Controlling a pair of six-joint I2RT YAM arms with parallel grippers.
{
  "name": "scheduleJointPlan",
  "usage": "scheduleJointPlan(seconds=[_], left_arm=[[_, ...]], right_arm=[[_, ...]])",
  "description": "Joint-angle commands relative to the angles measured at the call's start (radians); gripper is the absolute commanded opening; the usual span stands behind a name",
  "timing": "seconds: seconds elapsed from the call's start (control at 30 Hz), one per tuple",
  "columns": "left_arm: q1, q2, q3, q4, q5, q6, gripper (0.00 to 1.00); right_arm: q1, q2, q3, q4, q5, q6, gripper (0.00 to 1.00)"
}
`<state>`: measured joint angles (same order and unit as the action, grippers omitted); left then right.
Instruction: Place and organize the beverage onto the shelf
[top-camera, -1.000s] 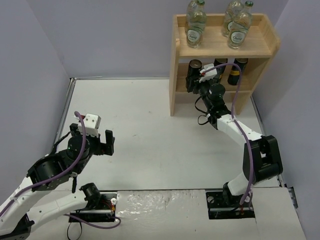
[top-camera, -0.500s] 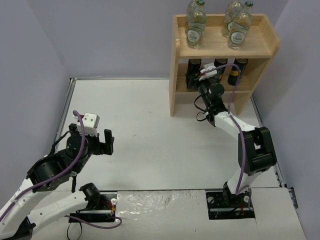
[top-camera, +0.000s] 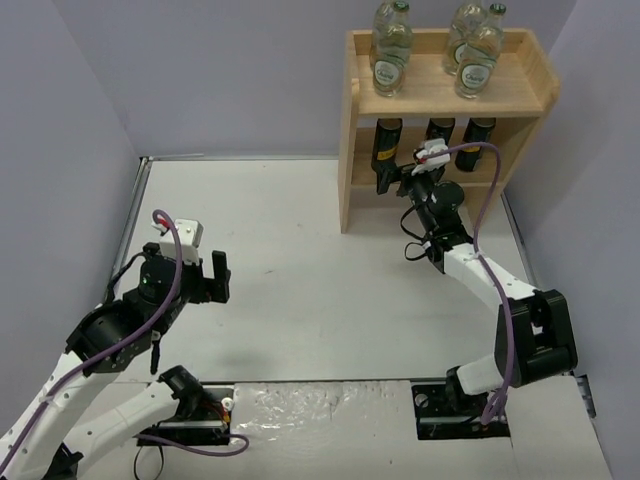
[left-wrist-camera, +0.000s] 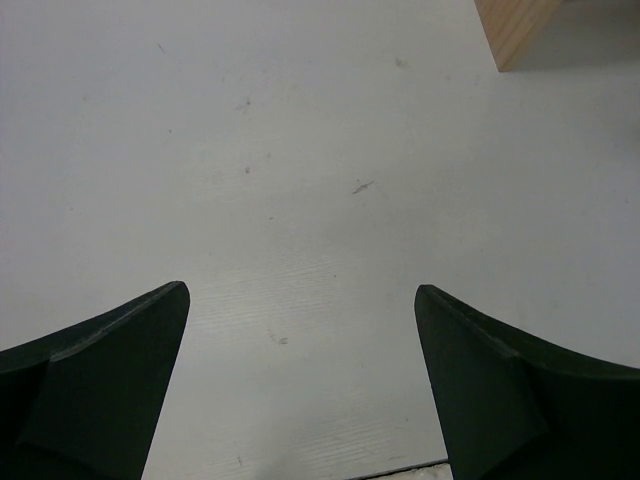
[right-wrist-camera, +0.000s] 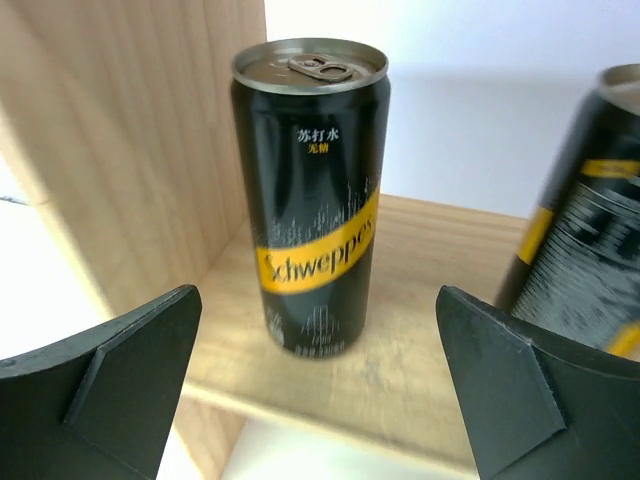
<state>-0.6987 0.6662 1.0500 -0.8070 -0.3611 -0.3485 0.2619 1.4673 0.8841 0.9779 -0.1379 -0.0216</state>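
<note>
A light natural-wood two-tier shelf (top-camera: 346, 170) with solid side panels stands at the desk's far right corner. On its upper board stand clear, rounded bottles (top-camera: 390, 60) with pale-green labels, in two clusters. Three slim black cans (top-camera: 388, 145) with silver tops stand upright in a row on the lower board.

The right gripper (top-camera: 402, 178) points at the lower board, its dark wedge-shaped fingers spread wide and holding nothing. From the right wrist, the leftmost can (right-wrist-camera: 312, 200), glossy with a yellow band, stands just beside the grainy side panel (right-wrist-camera: 130, 150), facing the gap without touching the fingers.

The left gripper (top-camera: 185, 278) hovers near the desk's left edge, fingers likewise spread, over the matte white desk top (left-wrist-camera: 300, 150), which is faintly scuffed.
</note>
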Motion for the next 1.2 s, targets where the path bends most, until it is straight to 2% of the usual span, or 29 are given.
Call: scheduleJointPlan(seconds=[0.0, 0.13, 0.2, 0.23, 0.3, 0.33, 0.43, 0.7, 0.93, 1.17], left_arm=[[0.03, 0.016, 0.013, 0.038, 0.033, 0.014, 0.94], [0.178, 0.065, 0.027, 0.066, 0.073, 0.017, 0.94], [0.253, 0.102, 0.039, 0.074, 0.123, 0.011, 0.94], [0.33, 0.111, 0.039, 0.077, 0.148, 0.008, 0.94], [0.398, 0.128, 0.036, 0.092, 0.209, 0.006, 0.94], [0.437, 0.13, 0.035, 0.091, 0.211, 0.006, 0.94], [0.453, 0.122, 0.034, 0.071, 0.156, 0.011, 0.94], [0.453, 0.053, 0.146, -0.11, 0.05, -0.006, 0.94], [0.453, -0.053, 0.211, -0.222, 0.056, 0.025, 0.94], [0.453, -0.106, 0.243, -0.262, 0.048, 0.055, 0.94]], right_arm=[[0.002, -0.107, -0.034, -0.059, 0.023, 0.022, 1.0], [0.013, -0.272, -0.077, -0.304, 0.115, 0.115, 1.0], [0.016, -0.371, -0.074, -0.517, 0.201, 0.141, 1.0], [0.017, -0.404, -0.056, -0.673, 0.26, 0.155, 1.0], [0.019, -0.494, -0.03, -0.825, 0.352, 0.172, 1.0], [0.019, -0.519, -0.011, -0.964, 0.392, 0.163, 1.0], [0.022, -0.617, 0.056, -1.181, 0.53, 0.176, 1.0], [0.034, -0.823, 0.197, -1.419, 0.547, 0.141, 1.0], [0.056, -0.932, 0.271, -1.524, 0.506, 0.126, 1.0], [0.053, -0.972, 0.245, -1.541, 0.543, 0.109, 1.0]])
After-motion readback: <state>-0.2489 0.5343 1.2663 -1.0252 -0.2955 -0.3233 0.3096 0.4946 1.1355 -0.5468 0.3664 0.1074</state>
